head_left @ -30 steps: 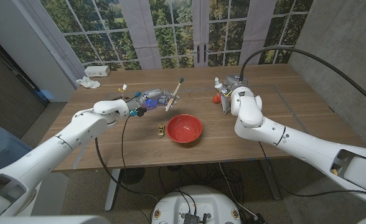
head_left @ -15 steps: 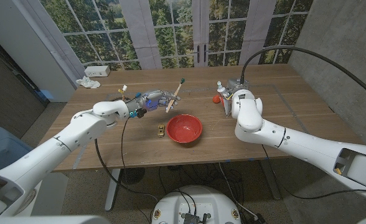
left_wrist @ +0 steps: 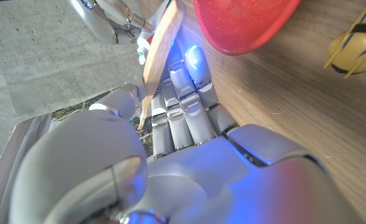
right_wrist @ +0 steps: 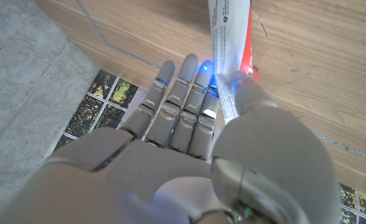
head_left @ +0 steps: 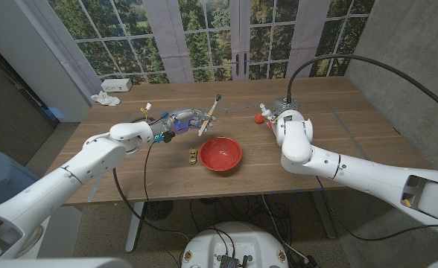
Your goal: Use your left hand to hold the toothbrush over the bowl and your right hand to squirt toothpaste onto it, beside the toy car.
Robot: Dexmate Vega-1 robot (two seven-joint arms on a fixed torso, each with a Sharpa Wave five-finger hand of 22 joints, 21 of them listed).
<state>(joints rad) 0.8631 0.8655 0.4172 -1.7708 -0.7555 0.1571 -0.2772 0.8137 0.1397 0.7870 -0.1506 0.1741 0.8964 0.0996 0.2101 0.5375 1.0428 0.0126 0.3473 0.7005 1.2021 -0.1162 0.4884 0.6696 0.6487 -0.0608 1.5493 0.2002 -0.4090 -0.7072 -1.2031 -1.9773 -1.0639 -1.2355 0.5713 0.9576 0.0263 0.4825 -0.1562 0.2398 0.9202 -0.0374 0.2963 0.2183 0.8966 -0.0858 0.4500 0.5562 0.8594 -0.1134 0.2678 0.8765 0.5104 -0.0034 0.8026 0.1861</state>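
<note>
one wooden toothbrush (head_left: pixel 208 111), one red bowl (head_left: pixel 220 154), one small toy car (head_left: pixel 193 155), one toothpaste tube (right_wrist: pixel 223 43), one white crumpled cloth (head_left: pixel 104 98), one white box (head_left: pixel 115 85), all on or above one wooden table (head_left: pixel 353 126).

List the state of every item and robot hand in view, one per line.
Toothbrush: held tilted, behind the bowl.
Bowl: upright on the table, empty.
Toothpaste tube: gripped.
Toy car: on the table beside the bowl.
Left robot hand: holds the toothbrush.
Right robot hand: grips the tube.

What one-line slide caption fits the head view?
Left hand holds the toothbrush behind the red bowl; right hand grips the toothpaste.
</note>
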